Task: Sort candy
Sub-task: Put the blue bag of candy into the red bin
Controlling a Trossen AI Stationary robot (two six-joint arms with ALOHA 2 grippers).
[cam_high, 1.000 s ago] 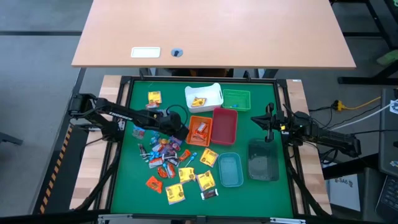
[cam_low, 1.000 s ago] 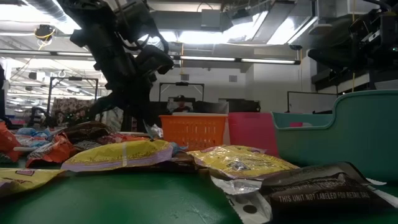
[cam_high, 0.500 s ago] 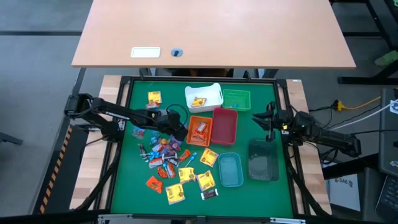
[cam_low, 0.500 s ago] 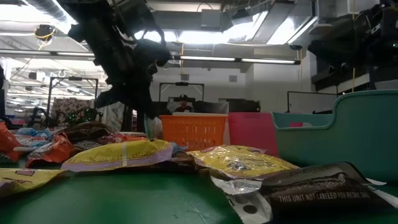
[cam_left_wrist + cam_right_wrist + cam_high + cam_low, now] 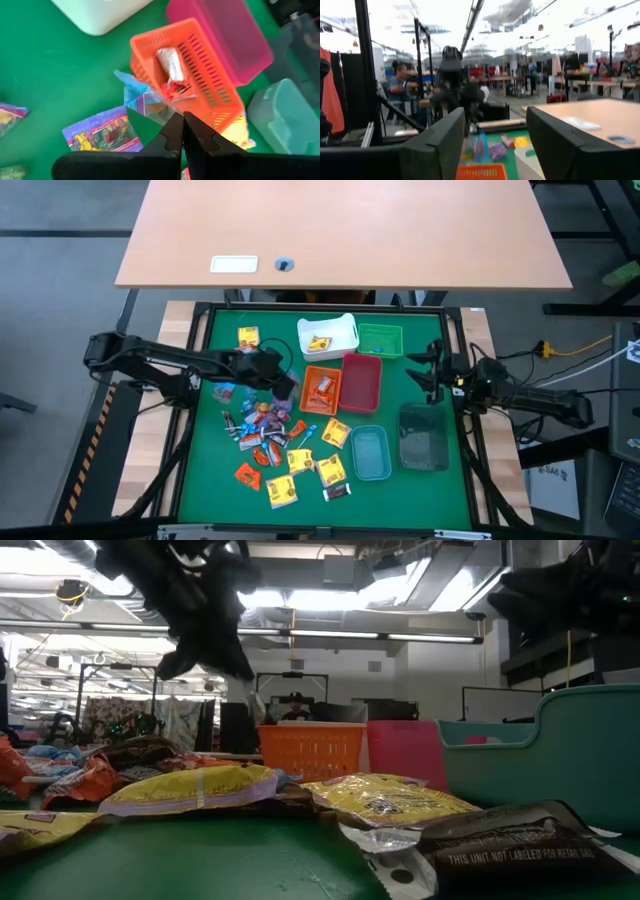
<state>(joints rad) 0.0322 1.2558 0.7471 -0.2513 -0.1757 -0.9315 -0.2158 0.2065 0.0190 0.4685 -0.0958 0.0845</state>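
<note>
The left pincer [image 5: 181, 131] hangs above the green table [image 5: 420, 340], just left of the orange bin [image 5: 321, 389], its fingers [image 5: 172, 135] pressed together on the edge of a blue-wrapped sweet [image 5: 141, 97] that dangles from the tips; in the low view the same pincer [image 5: 245, 675] shows raised clear of the pile. The orange bin [image 5: 192, 82] already holds a couple of wrapped pieces [image 5: 170, 67]. Most of the candy [image 5: 275, 435] lies loose on the mat to the near left of the bins, a scatter of yellow, orange, red, blue and dark brown wrappers, with one yellow piece [image 5: 248, 337] apart at the far left. A white bin [image 5: 328, 335] at the far middle holds a yellow sweet, with a green bin [image 5: 380, 339] just to its right. A red bin [image 5: 362, 381] stands touching the orange one on its right, and a teal bin [image 5: 370, 453] and a clear bin [image 5: 424, 438] sit nearer, toward the right. The right pincer [image 5: 432, 368] waits over the right side of the mat, beyond the clear bin, its fingers [image 5: 560, 145] spread wide and holding nothing.
</note>
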